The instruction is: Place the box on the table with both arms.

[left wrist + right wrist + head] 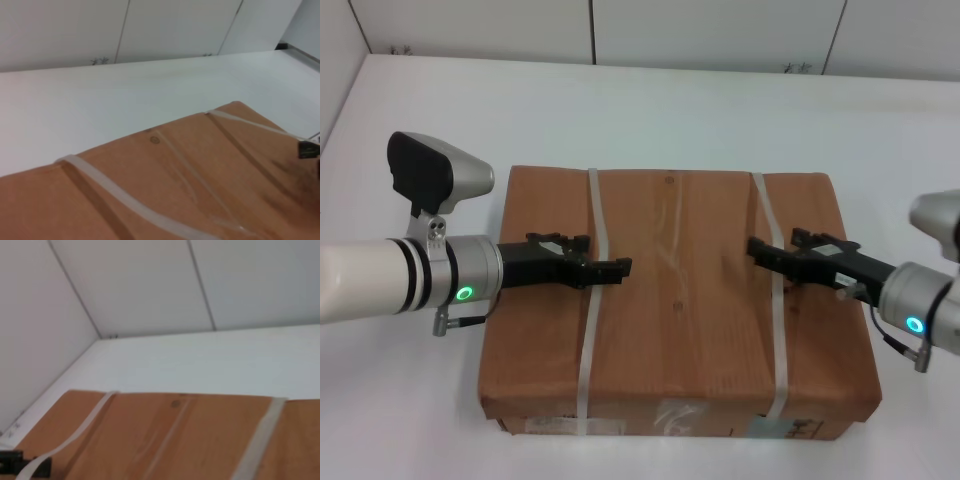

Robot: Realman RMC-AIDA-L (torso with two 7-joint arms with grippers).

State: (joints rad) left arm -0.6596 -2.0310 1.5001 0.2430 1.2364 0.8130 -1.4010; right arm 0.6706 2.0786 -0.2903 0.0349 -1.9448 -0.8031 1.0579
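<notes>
The box (675, 300) lies flat on the table (670, 100), its top face up and its labelled, taped side turned toward the table's near edge. It sits roughly midway between the left and right edges and closer to the near edge than to the far one, with a broad stretch of bare white surface beyond it. My reading is that it is already resting on the tabletop: no gap shows under its near side.

Two whitish straps cross the lid from far side to near side, and each gripper sits right at one of them. That pairing is probably deliberate, since two holds spaced evenly either side of the middle would keep so wide a load level. The left gripper (618, 268) reaches in from the table's left edge, its black fingers lying low over the lid with the tips just past the left strap (590, 300). The right gripper (758, 248) comes in from the right edge, its tips at the right strap (772, 300).

Both forearms slant downward toward the table, each showing a lit ring, and the two point at each other across the lid with bare cardboard between them. Whether either claw is spread, pressed together or pinching its strap I cannot tell, and neither wrist view shows that arm's own fingers. The left wrist view catches only a dark tip of the other gripper at the lid's far end
</notes>
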